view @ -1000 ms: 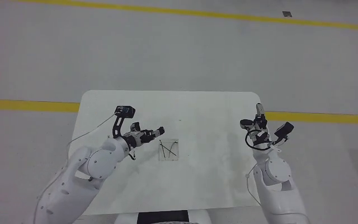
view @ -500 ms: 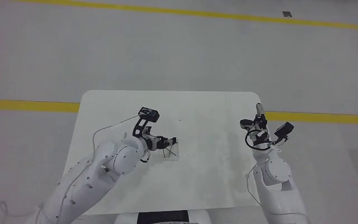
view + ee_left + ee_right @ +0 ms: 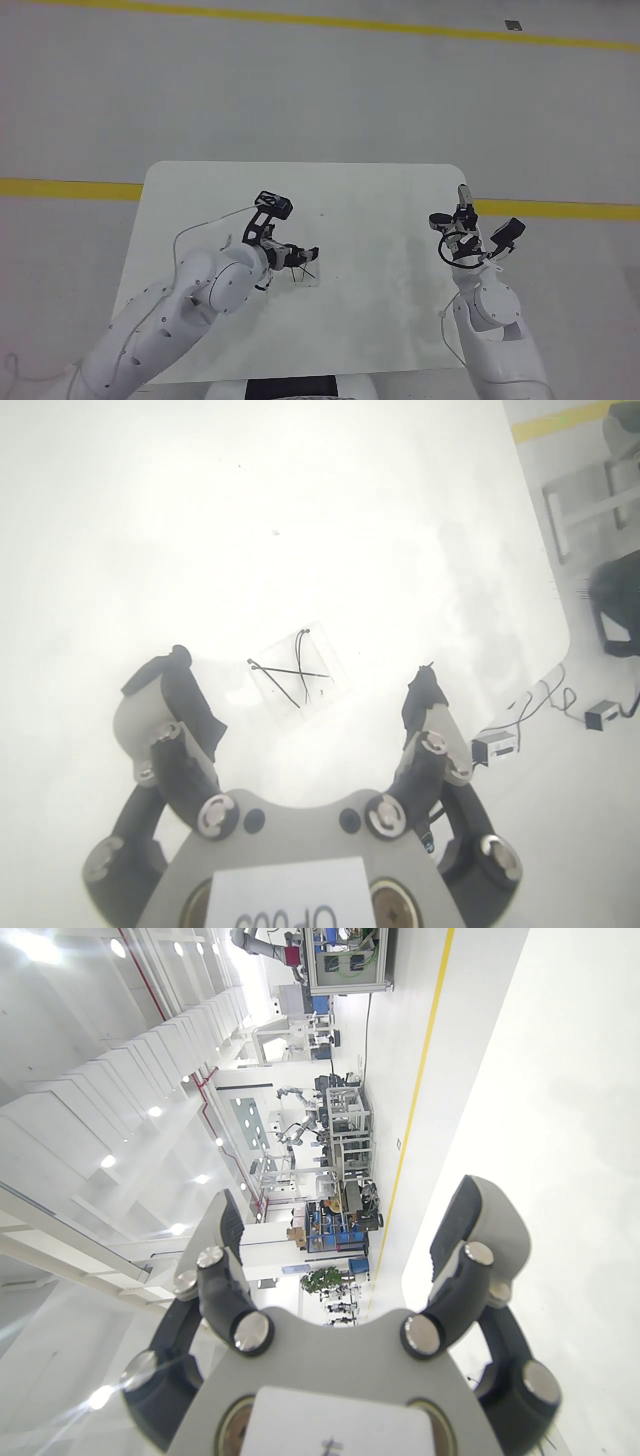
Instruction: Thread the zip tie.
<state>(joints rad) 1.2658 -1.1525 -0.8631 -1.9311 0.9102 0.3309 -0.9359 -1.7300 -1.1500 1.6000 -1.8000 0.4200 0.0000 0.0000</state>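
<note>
- Since a second ago the left arm point(image 3: 215, 285) has swung in toward the clear tray point(image 3: 277, 652). Its jaws have gone from well short of the tray to its near edge; the right arm point(image 3: 487, 300) has kept its place.
- Zip ties point(image 3: 292, 672) lie flat inside the clear tray, near the middle of the surface point(image 3: 380, 210), crossing one another in a loose heap.
- Seen from the left wrist, the tray sits straight ahead of the left jaws, centred in the gap between them. The top view puts them at its edge on the robot's left.
- Two ties run roughly across the line of approach. Two curved ones run roughly along it, so the long axes cross near the tray's centre.
- Left jaws are spread wide and grasp nothing.
- Right jaws are likewise spread and empty. They are raised at the surface's rim, well apart from the tray on its far side from the left arm, and point away from it.
- Judgement: the left arm is much the nearer, and the pick falls to it.
- Count: four tie heads show, so probably four ties; one tray; two arms.
</note>
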